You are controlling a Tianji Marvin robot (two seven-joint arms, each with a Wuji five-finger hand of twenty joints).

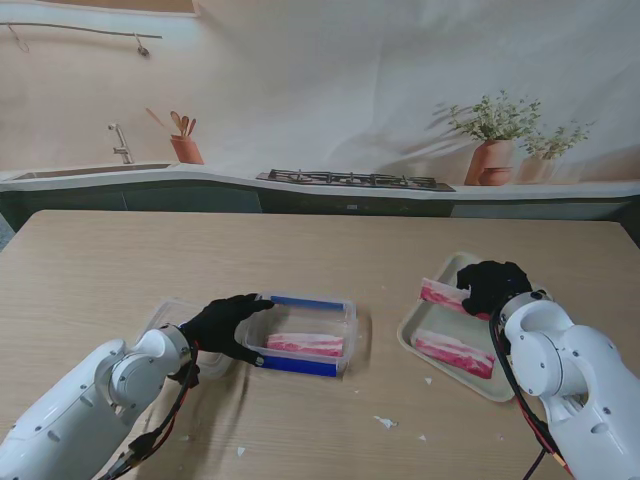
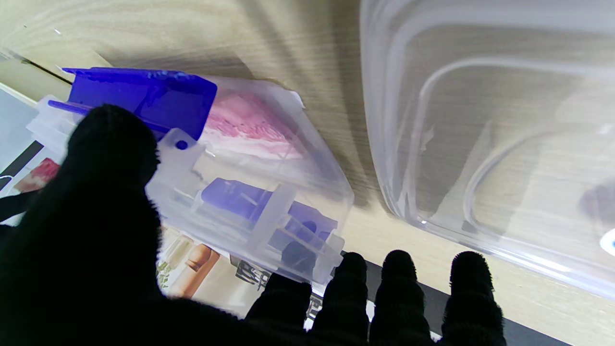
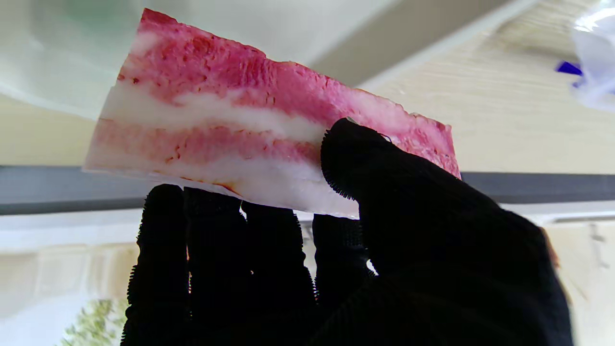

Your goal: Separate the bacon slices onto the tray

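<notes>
Currently, the right hand [image 1: 492, 287], in a black knit glove, is clamped on a flat pink-and-white streaked bacon slice [image 3: 269, 129]: the right wrist view shows the thumb pressed on one face and the four fingers [image 3: 216, 226] lined up behind the other. In the stand view this hand sits over the far part of the pale green rectangular tray [image 1: 417, 322], on the robot's right side of the wooden table [image 1: 300, 250]. A second bacon slice [image 1: 453, 352] lies flat on the tray, nearer to me.

The left hand [image 1: 228, 325], also black-gloved, grips the left end wall of the clear plastic container with blue clip latches [image 1: 300, 335], thumb at the rim. Remaining bacon [image 1: 305, 344] lies inside the container. The clear plastic lid [image 2: 495, 129] lies on the table just beside the container, on its left.
</notes>
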